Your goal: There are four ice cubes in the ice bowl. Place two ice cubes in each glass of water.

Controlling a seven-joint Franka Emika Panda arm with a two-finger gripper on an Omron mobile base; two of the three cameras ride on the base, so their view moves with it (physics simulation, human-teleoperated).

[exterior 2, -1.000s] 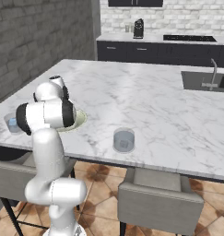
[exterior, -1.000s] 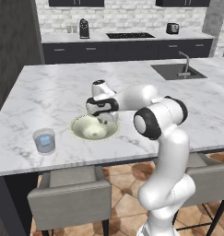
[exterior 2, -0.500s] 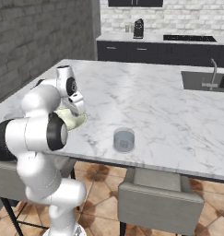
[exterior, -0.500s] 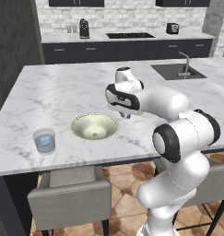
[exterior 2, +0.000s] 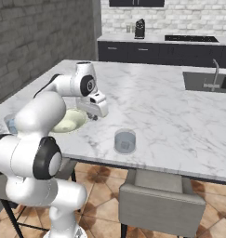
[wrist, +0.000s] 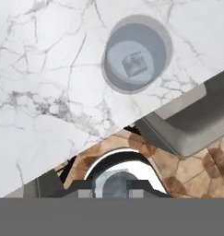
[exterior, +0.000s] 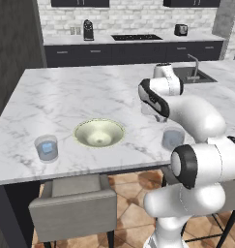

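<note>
The gripper [exterior 2: 92, 116] hangs above the marble bench [exterior: 66, 97], between the ice bowl [exterior: 99, 133] and the right-hand glass [exterior: 173, 138], and touches neither. In the hand view the gripper [wrist: 115, 186] has its jaws drawn in close on a small pale grey-blue block, which looks like an ice cube [wrist: 115, 183]. The block is partly hidden at the bottom of that view.

The same view looks down into the right-hand glass [wrist: 136, 54], which stands upright near the bench's front edge. One cube in the glass [wrist: 134, 64] lies at its bottom. Beyond the edge are a grey chair [wrist: 196, 120] and a tiled floor.

In the right base view the right-hand glass [exterior 2: 125, 141] stands well apart from the ice bowl [exterior 2: 70, 120], with the arm's hand in between and higher up.

The left-hand glass [exterior: 46, 147] stands on the other side of the bowl, near the front edge. A pale blue cube [exterior: 48, 147] is inside it, and whether it is one cube or two I cannot tell. The bowl's whitish inside looks bare in the left base view.
</note>
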